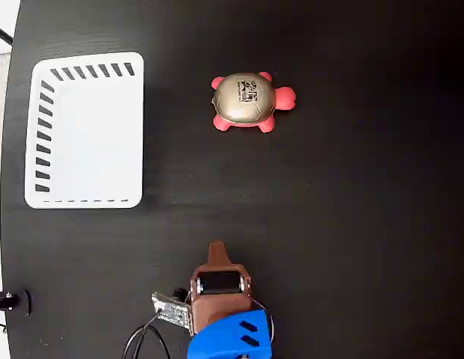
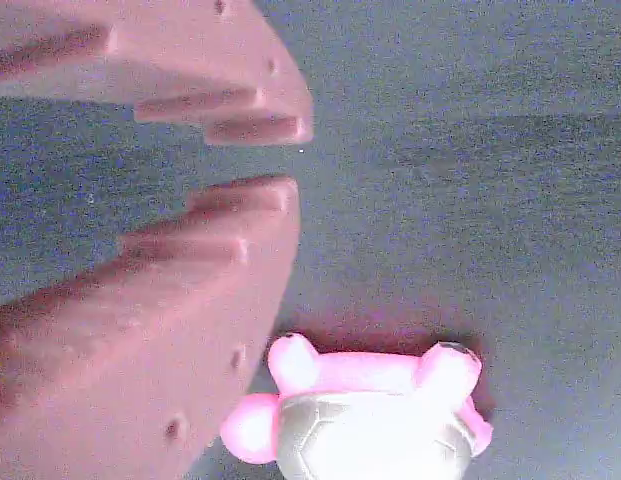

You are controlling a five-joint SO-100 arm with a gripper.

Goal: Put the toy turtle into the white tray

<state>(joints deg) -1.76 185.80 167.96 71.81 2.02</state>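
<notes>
The toy turtle (image 1: 246, 101) sits on the black table at upper centre of the fixed view, gold-tan shell up and coral-red head pointing right. The white tray (image 1: 90, 138) lies empty at the upper left, well apart from the turtle. My brown gripper (image 1: 217, 248) is low in the picture, pointing up toward the turtle from a long way off. In the wrist view the turtle (image 2: 370, 430) shows at the bottom edge, below and right of my gripper (image 2: 295, 160). The fingertips are drawn nearly together, with only a thin gap and nothing between them.
The blue arm wrist (image 1: 232, 336) with a small circuit board and cables (image 1: 168, 310) sits at the bottom edge. The table's left edge (image 1: 4, 224) runs just past the tray. A small black fitting (image 1: 11, 303) sits at the lower left.
</notes>
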